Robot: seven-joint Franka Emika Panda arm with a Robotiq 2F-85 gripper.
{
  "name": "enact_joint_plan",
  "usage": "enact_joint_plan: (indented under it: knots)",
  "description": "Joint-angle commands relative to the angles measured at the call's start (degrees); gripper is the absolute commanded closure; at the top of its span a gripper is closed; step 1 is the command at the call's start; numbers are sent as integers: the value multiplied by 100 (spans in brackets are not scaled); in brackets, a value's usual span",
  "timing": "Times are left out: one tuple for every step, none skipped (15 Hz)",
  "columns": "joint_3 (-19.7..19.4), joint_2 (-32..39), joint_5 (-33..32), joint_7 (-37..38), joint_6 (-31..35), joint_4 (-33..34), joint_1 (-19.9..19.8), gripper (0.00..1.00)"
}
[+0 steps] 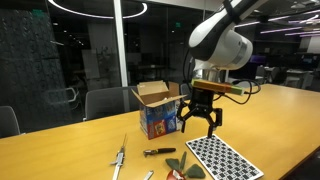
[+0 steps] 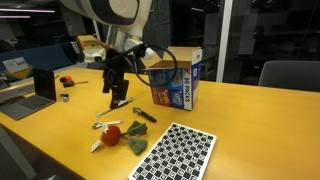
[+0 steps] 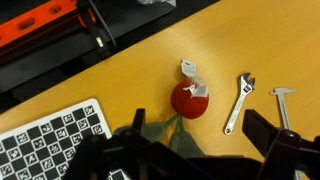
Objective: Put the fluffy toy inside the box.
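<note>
The fluffy toy, a red ball with green leaves and a white tag, lies on the wooden table in both exterior views (image 1: 180,166) (image 2: 122,137). In the wrist view the fluffy toy (image 3: 187,101) lies between and just ahead of my fingers. My gripper (image 1: 198,127) (image 2: 116,98) (image 3: 200,150) is open and empty, and it hangs above the table over the toy. The box (image 1: 156,112) (image 2: 178,83), blue-sided with its brown flaps open, stands upright behind the toy.
A black-and-white checkered sheet (image 1: 222,158) (image 2: 176,154) (image 3: 45,142) lies beside the toy. A wrench (image 3: 238,103) (image 1: 118,160) and another small tool (image 3: 283,98) lie near it. A black-handled tool (image 1: 158,152) (image 2: 143,115) lies by the box. A laptop (image 2: 25,102) sits at the table's far end.
</note>
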Motion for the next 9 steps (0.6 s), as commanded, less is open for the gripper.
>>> enact_joint_plan:
  knots:
    - [112,740,412,727,304,235,130,0]
    - [118,893,483,867,363,208,156,0]
    - [107,1067,597,931,401,201,180,0]
    - [106,1270,656,1036,449,228,206,0]
    - [103,1503,742,1117,464,302,238,0]
    - [107,1676,802,1194,499,357,269,0]
    - [118,1877,860,1231,551,434,308,0]
    - [119,2063,911,1283,586,515,342,0]
    - [124,2304,972,1291,617,658,379,0]
